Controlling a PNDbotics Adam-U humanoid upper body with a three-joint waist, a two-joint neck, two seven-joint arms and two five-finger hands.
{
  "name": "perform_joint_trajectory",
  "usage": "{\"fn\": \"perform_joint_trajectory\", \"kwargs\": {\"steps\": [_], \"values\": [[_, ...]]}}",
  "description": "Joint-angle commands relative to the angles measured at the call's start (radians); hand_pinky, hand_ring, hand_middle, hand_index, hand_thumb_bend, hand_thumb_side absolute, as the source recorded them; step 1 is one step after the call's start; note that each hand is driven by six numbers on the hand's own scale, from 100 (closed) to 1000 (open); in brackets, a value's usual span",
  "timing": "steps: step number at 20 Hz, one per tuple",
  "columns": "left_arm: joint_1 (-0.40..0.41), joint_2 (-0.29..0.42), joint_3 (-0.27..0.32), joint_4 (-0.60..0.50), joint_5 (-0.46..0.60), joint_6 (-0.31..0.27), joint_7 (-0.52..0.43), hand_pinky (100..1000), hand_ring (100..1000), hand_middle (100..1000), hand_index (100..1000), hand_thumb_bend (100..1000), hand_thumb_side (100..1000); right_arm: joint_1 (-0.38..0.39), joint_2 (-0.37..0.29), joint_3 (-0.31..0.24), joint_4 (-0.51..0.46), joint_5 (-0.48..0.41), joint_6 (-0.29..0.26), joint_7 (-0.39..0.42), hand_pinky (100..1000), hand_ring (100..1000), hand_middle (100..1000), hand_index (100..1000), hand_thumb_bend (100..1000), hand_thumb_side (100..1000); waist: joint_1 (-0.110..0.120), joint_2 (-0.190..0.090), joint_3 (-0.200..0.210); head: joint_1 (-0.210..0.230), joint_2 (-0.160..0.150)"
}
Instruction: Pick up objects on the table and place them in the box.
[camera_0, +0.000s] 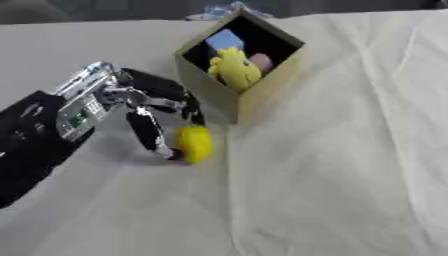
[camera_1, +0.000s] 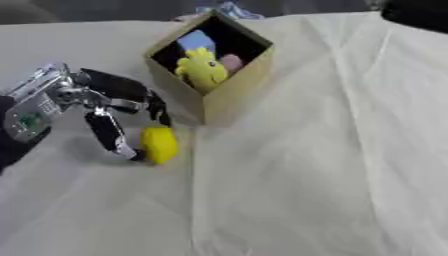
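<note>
Cloth-covered table (camera_0: 350, 175): one box (camera_0: 262, 95), two yellow objects (camera_0: 194, 144).

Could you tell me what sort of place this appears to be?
Probably a lab or demo table set up for sorting practice: a cloth-covered table, an open cardboard box holding toy-like items, and the robot's left hand around a yellow object.

No readable text, label or number anywhere.
</note>
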Motion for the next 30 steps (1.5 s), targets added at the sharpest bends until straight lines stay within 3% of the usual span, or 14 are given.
{"fn": "perform_joint_trajectory", "kwargs": {"steps": [1, 2, 3, 7, 11, 12, 14, 20, 30], "values": [[-0.016, 0.015, 0.014, -0.016, 0.054, -0.018, 0.011, 753, 609, 552, 605, 100, 431, -0.008, -0.018, -0.018, -0.01, -0.006, -0.001, -0.006, 883, 768, 643, 831, 100, 543, -0.005, -0.02, -0.001, 0.004, -0.009], [-0.014, 0.021, 0.018, -0.034, 0.076, -0.017, 0.022, 752, 604, 545, 591, 100, 382, -0.007, -0.019, -0.019, -0.01, -0.005, -0.001, -0.007, 883, 768, 643, 830, 100, 549, -0.004, -0.02, -0.001, 0.003, -0.008], [-0.011, 0.03, 0.025, -0.056, 0.096, -0.012, 0.034, 753, 604, 543, 585, 100, 406, -0.005, -0.02, -0.019, -0.009, -0.004, -0.001, -0.007, 883, 767, 643, 830, 100, 549, -0.004, -0.021, 0.0, 0.003, -0.008], [-0.001, 0.075, 0.063, -0.159, 0.143, 0.024, 0.067, 750, 604, 546, 582, 100, 325, -0.004, -0.023, -0.019, -0.008, -0.002, -0.001, -0.008, 883, 768, 644, 830, 100, 547, -0.003, -0.022, 0.002, -0.001, -0.007], [-0.019, 0.126, 0.151, -0.239, 0.139, 0.063, 0.11, 751, 618, 560, 616, 100, 247, -0.005, -0.028, -0.02, -0.01, -0.001, -0.002, -0.01, 883, 768, 644, 830, 100, 537, -0.001, -0.025, 0.006, -0.008, -0.004], [-0.038, 0.127, 0.176, -0.239, 0.131, 0.072, 0.124, 753, 627, 572, 627, 100, 185, -0.006, -0.028, -0.019, -0.01, -0.001, -0.003, -0.011, 884, 768, 645, 830, 100, 534, -0.001, -0.027, 0.007, -0.009, -0.002], [-0.089, 0.109, 0.222, -0.207, 0.099, 0.076, 0.158, 756, 627, 580, 641, 115, 121, -0.01, -0.027, -0.018, -0.012, -0.003, -0.004, -0.01, 883, 768, 645, 830, 100, 530, -0.001, -0.029, 0.009, -0.01, 0.0], [-0.228, -0.033, 0.317, 0.052, 0.0, 0.053, 0.233, 765, 633, 589, 664, 166, 100, -0.025, -0.021, -0.009, -0.013, -0.004, -0.005, -0.002, 883, 768, 644, 830, 100, 534, 0.0, -0.028, 0.0, 0.004, -0.009], [-0.298, -0.182, 0.406, 0.347, -0.16, -0.015, 0.304, 768, 633, 604, 684, 195, 100, -0.045, -0.008, -0.004, -0.012, -0.006, -0.004, 0.005, 883, 767, 643, 829, 100, 542, 0.007, -0.013, -0.028, 0.021, -0.026]]}}
